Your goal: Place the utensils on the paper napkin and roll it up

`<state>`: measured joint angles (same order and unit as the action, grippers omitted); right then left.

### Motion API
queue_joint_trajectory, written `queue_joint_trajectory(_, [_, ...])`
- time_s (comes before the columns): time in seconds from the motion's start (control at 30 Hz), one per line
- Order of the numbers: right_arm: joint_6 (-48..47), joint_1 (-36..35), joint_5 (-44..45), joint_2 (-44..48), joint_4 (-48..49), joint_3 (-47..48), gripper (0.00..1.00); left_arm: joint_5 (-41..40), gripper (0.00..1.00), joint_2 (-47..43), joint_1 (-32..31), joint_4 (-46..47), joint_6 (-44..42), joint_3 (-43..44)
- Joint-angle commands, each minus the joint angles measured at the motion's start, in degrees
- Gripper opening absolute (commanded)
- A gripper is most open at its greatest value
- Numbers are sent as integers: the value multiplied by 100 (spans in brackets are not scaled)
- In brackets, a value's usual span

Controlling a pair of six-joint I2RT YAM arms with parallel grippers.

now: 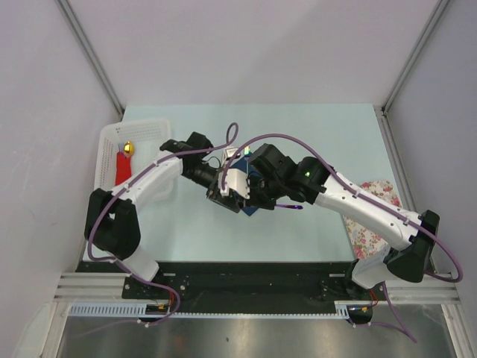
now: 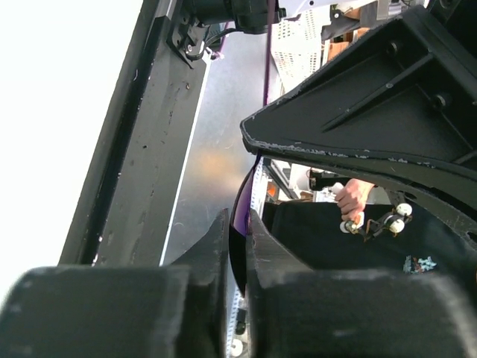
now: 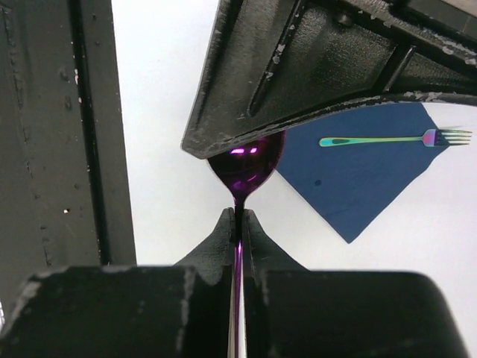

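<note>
A purple iridescent spoon (image 3: pixel 246 168) hangs above the table between both grippers. My right gripper (image 3: pixel 236 216) is shut on its neck just below the bowl, and the handle runs back between the fingers. My left gripper (image 2: pixel 237 220) is shut on the bowl, which shows edge-on as a purple sliver (image 2: pixel 241 216). In the top view the two grippers, left (image 1: pixel 237 195) and right (image 1: pixel 259 200), meet at the table's middle, and the spoon handle (image 1: pixel 289 206) sticks out to the right. The navy napkin (image 3: pixel 358 186) lies below with a fork (image 3: pixel 395 139) on it. The napkin is mostly hidden in the top view (image 1: pixel 250 211).
A white basket (image 1: pixel 112 142) at the far left holds a red flat object (image 1: pixel 123 168) with a gold spoon (image 1: pixel 128 148). A floral cloth (image 1: pixel 373 216) lies at the right edge under the right arm. Grey walls enclose the table.
</note>
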<state>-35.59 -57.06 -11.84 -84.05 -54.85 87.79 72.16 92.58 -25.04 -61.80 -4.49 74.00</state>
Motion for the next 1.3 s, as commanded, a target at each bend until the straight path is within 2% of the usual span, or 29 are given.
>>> queue_joint_trajectory(0.0, [-53, -77, -12, 143, 106, 195, 0, 255, 26, -363, 60, 194, -17, 1])
queue_joint_trajectory(0.03, [-18, -69, 6, 161, 132, 186, 0, 255, 32, -459, 95, 256, 1, -25])
queue_joint_trajectory(0.07, [34, -51, 15, 187, 176, 134, 0, 255, 47, -512, 226, 456, 79, -52])
queue_joint_trajectory(0.13, [114, 10, 23, 275, 369, 37, 0, 98, 66, -774, 472, 860, 377, -104])
queue_joint_trajectory(0.17, [271, 63, 49, 310, 474, -77, 0, 1, 80, -924, 813, 1489, 901, -166])
queue_joint_trajectory(0.23, [569, 412, -3, 337, 790, -174, 0, -306, 99, -1214, 1175, 2265, 1457, -201])
queue_joint_trajectory(0.27, [1015, 632, -55, 337, 922, -253, 0, -726, 100, -1546, 1507, 2965, 1860, -201])
queue_joint_trajectory(0.33, [1544, 1359, -214, 188, 1318, -280, 0, -1193, 100, -1847, 1930, 3758, 2118, -184])
queue_joint_trajectory(0.37, [2182, 1599, -223, 100, 1536, -236, 0, -1779, 100, -2127, 2046, 3937, 2276, -184])
queue_joint_trajectory(0.43, [2774, 2256, -232, -171, 1775, -218, 0, -2650, 100, -2453, 2134, 4315, 2304, -210])
queue_joint_trajectory(0.47, [3029, 2434, -188, -251, 2020, -218, 0, -3429, 100, -2855, 2135, 4526, 2182, -341])
queue_joint_trajectory(0.5, [3493, 2610, -188, -348, 2153, -183, 0, -3820, 100, -3103, 2135, 4832, 2181, -516])
queue_joint_trajectory(0.53, [3707, 2856, -170, -549, 2250, -166, 0, -4163, 100, -3331, 2143, 5470, 2172, -735])
queue_joint_trajectory(0.57, [3926, 2954, -48, -621, 2477, -166, 0, -4801, 100, -3751, 2135, 5677, 2102, -1051])
queue_joint_trajectory(0.63, [4419, 3077, 49, -883, 2732, -174, 0, -5463, 100, -4018, 2135, 5985, 2031, -1360])
queue_joint_trajectory(0.67, [4603, 3087, 276, -1007, 2804, -174, 0, -6172, 100, -4141, 2135, 5987, 2179, -1431])
queue_joint_trajectory(0.73, [4991, 3087, 348, -1261, 2909, -35, 0, -6188, 100, -4081, 2135, 5787, 2077, -1354])
queue_joint_trajectory(0.8, [5228, 2982, 778, -1780, 2858, 159, 0, -5882, 100, -3932, 2135, 5522, 1900, -1248])
queue_joint_trajectory(0.97, [6072, 2832, 1034, -3044, 2453, 941, 0, -5872, 100, -3958, 2135, 5512, 1952, -1686])
queue_joint_trajectory(1.1, [6705, 2762, 1052, -3512, 2645, 1047, 0, -5793, 99, -3870, 2117, 5486, 2092, -1792])
queue_joint_trajectory(1.17, [6671, 2656, 1340, -3592, 2839, 1073, 0, -5722, 100, -3817, 2117, 5503, 2102, -1845])
queue_joint_trajectory(1.27, [6776, 2559, 1306, -3680, 3032, 1065, 0, -5625, 100, -3791, 2108, 5574, 2049, -1924])
